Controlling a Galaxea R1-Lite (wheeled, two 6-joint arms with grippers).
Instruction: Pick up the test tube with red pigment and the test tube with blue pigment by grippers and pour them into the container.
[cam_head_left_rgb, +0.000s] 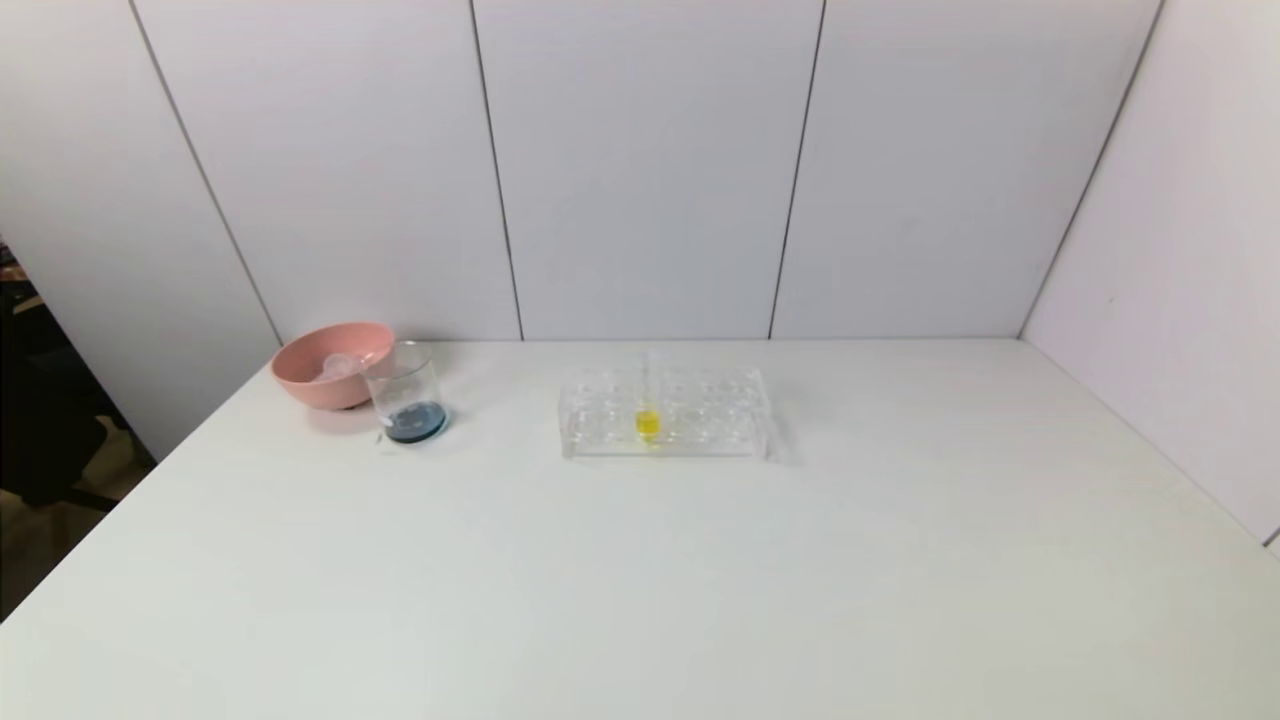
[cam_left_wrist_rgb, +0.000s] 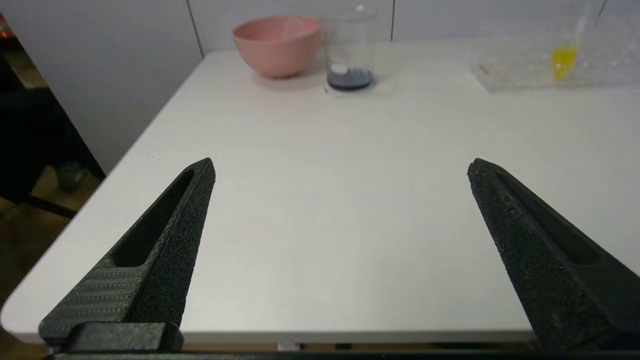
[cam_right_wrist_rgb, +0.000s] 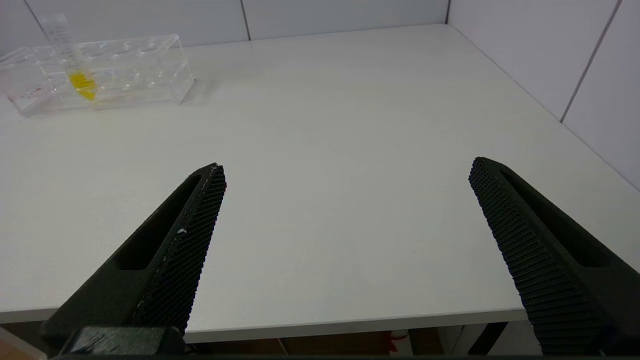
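The clear glass container (cam_head_left_rgb: 406, 392) stands at the back left of the white table with dark blue liquid in its bottom; it also shows in the left wrist view (cam_left_wrist_rgb: 350, 50). No tube with red liquid and no tube with blue liquid is in view. My left gripper (cam_left_wrist_rgb: 340, 167) is open and empty at the table's near left edge. My right gripper (cam_right_wrist_rgb: 347, 167) is open and empty at the near right edge. Neither gripper shows in the head view.
A pink bowl (cam_head_left_rgb: 331, 364) with clear tubes lying in it sits behind and left of the container. A clear tube rack (cam_head_left_rgb: 664, 412) at the back middle holds one tube with yellow liquid (cam_head_left_rgb: 647, 420). White wall panels close the back and right.
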